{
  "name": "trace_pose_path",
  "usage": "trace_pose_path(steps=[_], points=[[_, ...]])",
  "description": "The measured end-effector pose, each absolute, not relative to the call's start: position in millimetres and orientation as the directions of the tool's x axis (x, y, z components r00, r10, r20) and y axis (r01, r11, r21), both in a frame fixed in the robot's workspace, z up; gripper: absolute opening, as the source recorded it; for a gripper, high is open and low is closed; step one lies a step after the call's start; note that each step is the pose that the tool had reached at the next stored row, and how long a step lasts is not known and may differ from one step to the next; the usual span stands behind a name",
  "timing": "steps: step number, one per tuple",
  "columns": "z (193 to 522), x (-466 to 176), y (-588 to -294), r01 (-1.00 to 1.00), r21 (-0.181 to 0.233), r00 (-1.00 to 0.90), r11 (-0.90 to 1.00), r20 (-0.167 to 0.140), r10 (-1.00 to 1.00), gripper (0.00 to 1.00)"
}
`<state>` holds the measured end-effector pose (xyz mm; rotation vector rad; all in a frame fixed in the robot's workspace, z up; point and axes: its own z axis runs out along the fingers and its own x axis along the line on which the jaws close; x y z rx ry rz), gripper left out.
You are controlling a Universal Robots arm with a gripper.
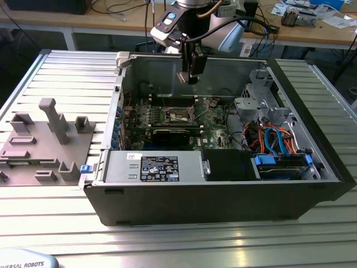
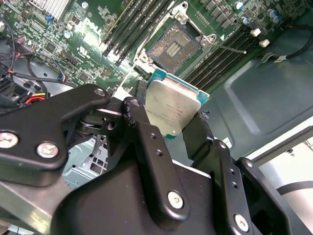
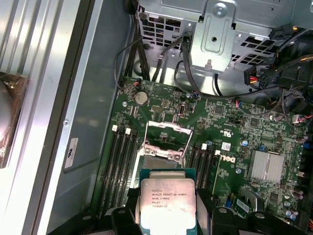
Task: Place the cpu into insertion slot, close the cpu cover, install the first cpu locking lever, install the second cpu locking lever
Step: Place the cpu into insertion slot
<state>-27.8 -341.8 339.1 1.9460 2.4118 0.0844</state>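
Above the open computer case, the gripper hangs over the motherboard. Fingers are closed part-way, pinching the cpu by two opposite edges. Chip is in the air, apart from the insertion slot, which sits bare. cpu cover looks swung up; one locking lever stands free. My read: none of the four steps done, cpu not yet seated. Case lies on a ribbed aluminium table, grey fixture at the exterior view's left, cluttered workbench at the far side.
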Motion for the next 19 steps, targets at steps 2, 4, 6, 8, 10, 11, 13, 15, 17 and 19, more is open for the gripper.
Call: trace_pose_path(steps=[2, 4, 6, 8, 10, 11, 13, 15, 17, 19], points=[[339.0, -27.8, -341.8, 0.975, 0.068, -0.211, 0.21, 0.002, 0.978, 0.54], [339.0, -27.8, -341.8, 0.975, 0.068, -0.21, 0.21, 0.002, 0.978, 0.54], [337.1, -27.8, -341.8, 0.978, 0.068, -0.195, 0.195, 0.002, 0.981, 0.54], [337.0, -27.8, -341.8, 0.979, 0.068, -0.195, 0.194, 0.002, 0.981, 0.54], [337.0, -27.8, -341.8, 0.979, 0.068, -0.194, 0.194, 0.002, 0.981, 0.54], [337.0, -27.8, -341.8, 0.979, 0.068, -0.194, 0.193, 0.002, 0.981, 0.54], [336.8, -27.8, -341.8, 0.979, 0.068, -0.192, 0.191, 0.002, 0.981, 0.54], [336.7, -27.8, -341.8, 0.979, 0.068, -0.191, 0.19, 0.002, 0.982, 0.54], [336.6, -27.8, -341.8, 0.98, 0.068, -0.187, 0.186, 0.002, 0.982, 0.54], [336.4, -27.8, -341.8, 0.981, 0.068, -0.181, 0.18, 0.002, 0.983, 0.54]])
